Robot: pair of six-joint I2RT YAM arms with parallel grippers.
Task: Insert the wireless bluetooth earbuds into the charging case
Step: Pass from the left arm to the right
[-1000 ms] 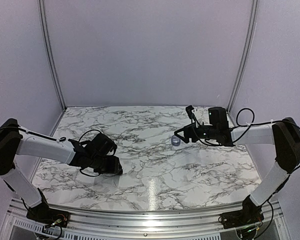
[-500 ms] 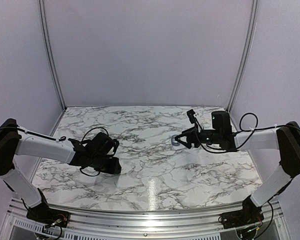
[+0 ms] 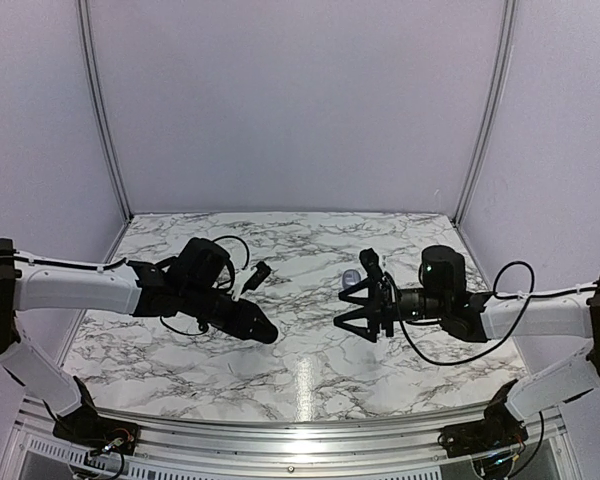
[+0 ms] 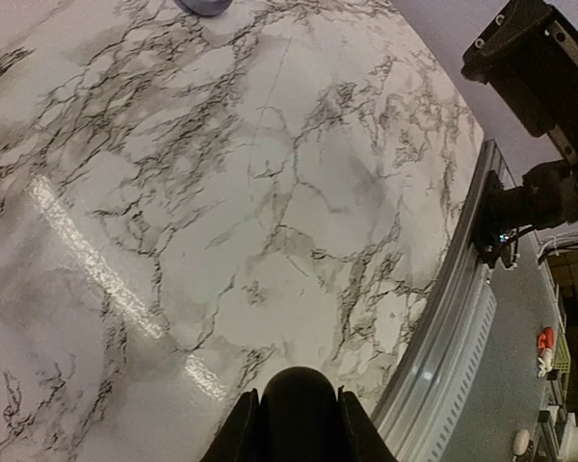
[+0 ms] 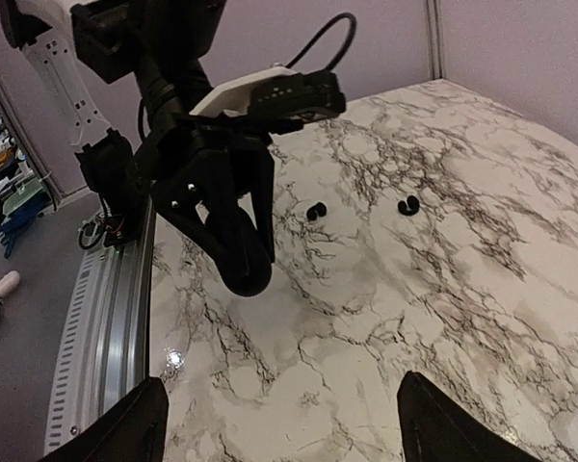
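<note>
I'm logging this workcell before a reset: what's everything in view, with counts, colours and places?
white marble-patterned tabletop: one, white with grey veins, under both arms
tiny black curled earbuds: two, black, lying apart on the marble beyond the left gripper in the right wrist view
small bluish-grey rounded item: one, on the marble beside the right gripper; case or bud unclear
black rounded case: one, black, between the left gripper's fingers
lilac enclosure walls: back and both sides
ribbed aluminium rail: one, silver, along the near table edge
left gripper: black, shut on the case, above the table
right gripper: black, open, empty, facing the left one
</note>
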